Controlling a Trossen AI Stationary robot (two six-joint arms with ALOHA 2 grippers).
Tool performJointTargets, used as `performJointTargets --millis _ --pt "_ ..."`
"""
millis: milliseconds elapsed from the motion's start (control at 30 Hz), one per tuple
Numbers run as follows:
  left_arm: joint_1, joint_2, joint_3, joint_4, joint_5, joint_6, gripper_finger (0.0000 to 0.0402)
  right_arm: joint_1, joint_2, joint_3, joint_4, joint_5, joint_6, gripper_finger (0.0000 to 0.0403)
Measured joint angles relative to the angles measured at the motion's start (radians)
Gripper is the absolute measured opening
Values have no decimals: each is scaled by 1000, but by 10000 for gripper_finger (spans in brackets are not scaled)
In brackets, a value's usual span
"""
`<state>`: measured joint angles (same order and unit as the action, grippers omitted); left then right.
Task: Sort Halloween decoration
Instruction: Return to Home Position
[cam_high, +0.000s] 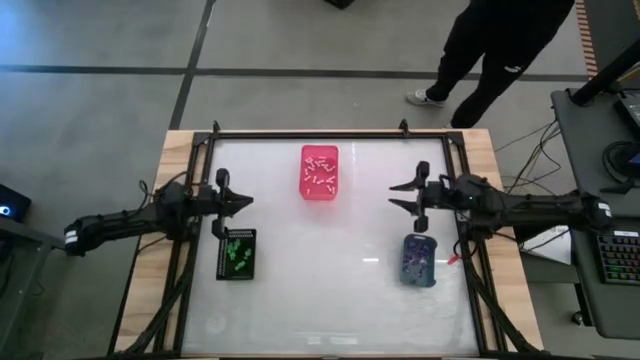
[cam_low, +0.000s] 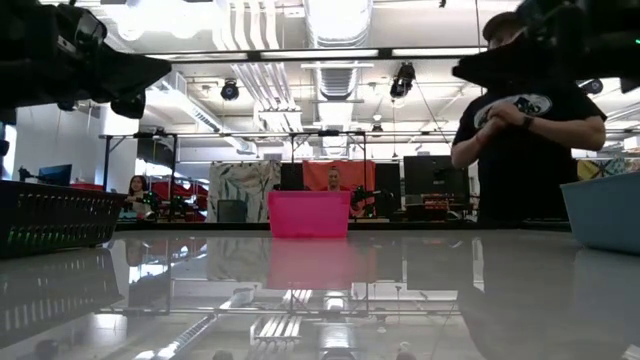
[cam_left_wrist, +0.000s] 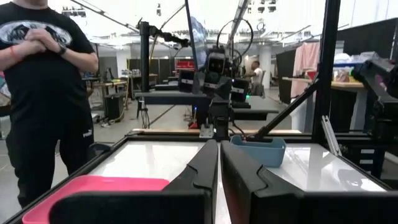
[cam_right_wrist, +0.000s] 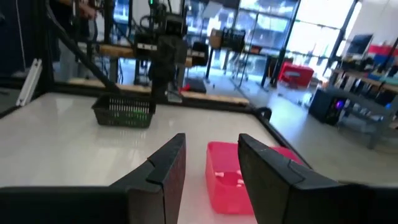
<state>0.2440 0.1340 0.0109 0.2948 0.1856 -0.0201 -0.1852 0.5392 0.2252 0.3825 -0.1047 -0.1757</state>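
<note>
I see my left tool (cam_low: 160, 68) raised, the black basket (cam_low: 55, 215) low beside it, the pink bin (cam_low: 309, 214) beyond it.

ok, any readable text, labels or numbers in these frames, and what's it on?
Nothing legible in any view.
T-shirt print: white graphic on a black shirt, too blurred to read.
Keyboard: keys too small to read.
Pink bin, black basket, grey-blue bin: no labels showing.

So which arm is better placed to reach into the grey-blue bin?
Right, probably: the right tool hovers open near the grey-blue bin, while the left tool sits far across by the black bin.
</note>
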Motion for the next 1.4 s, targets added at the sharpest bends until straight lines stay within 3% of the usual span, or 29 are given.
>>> performJointTargets --millis 400,667,933,1167,1400 --pt "0 25 0 2 -1 -24 2 0 -311 -201 -5 0 -10 139" --pt "0 64 -1 2 -1 -79 2 0 -445 -213 -169 -2 -37 139" --pt "0 107 -1 -28 -3 -98 2 0 -474 -213 -229 0 -71 139" --pt "0 141 0 -27 -21 -222 2 0 -471 -214 -255 0 -52 139" --pt "-1 144 1 -14 -74 -153 2 -1 -472 -214 -246 1 -79 139"
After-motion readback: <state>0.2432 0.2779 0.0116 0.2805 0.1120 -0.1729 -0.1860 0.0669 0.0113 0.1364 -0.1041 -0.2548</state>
